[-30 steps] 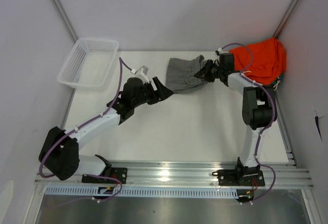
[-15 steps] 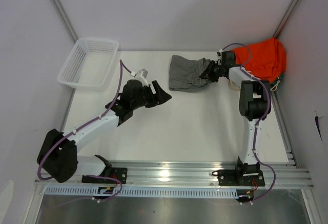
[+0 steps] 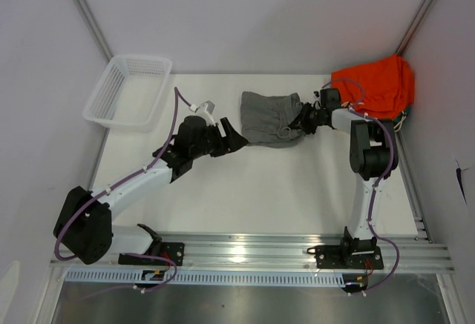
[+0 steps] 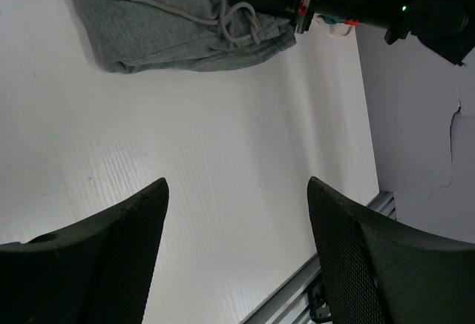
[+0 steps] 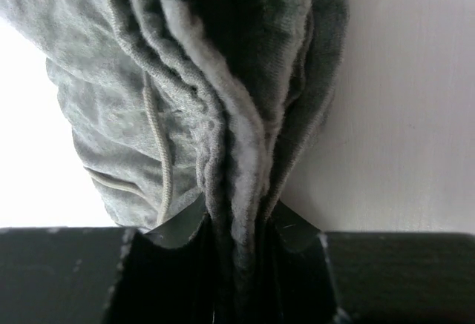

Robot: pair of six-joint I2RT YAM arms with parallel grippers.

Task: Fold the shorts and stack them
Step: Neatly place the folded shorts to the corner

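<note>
The right gripper's point(image 5: 237, 224) fingers are clamped shut on a thick bunch of the grey shorts point(image 5: 185, 79), several folds of jersey pinched together between the pads and a thin cord running down the cloth just to one side. That hold is firm enough for dragging but poor for folding, since it likely takes in more than one layer. From above, the shorts lie folded into a fairly flat rectangle at the far middle of the table point(image 3: 260, 190), the right gripper at their right edge and the bright orange garment point(image 3: 375, 87) close behind that arm in the far right corner. The left gripper point(image 4: 236, 190) is spread wide and holds nothing, hovering over bare table just near the shorts' other edge, apart from the cloth. The step in hand looks like taking the folded shorts over to the orange garment. To do it well, the right arm alone should carry them there and keep them folded, while the left arm stays put. The knotted drawstring point(image 4: 237, 20) lies beside the right gripper, so that is probably the waistband end; keep the cord out of the pinch. The white basket point(image 3: 126, 90) stands well clear at far left.
</note>
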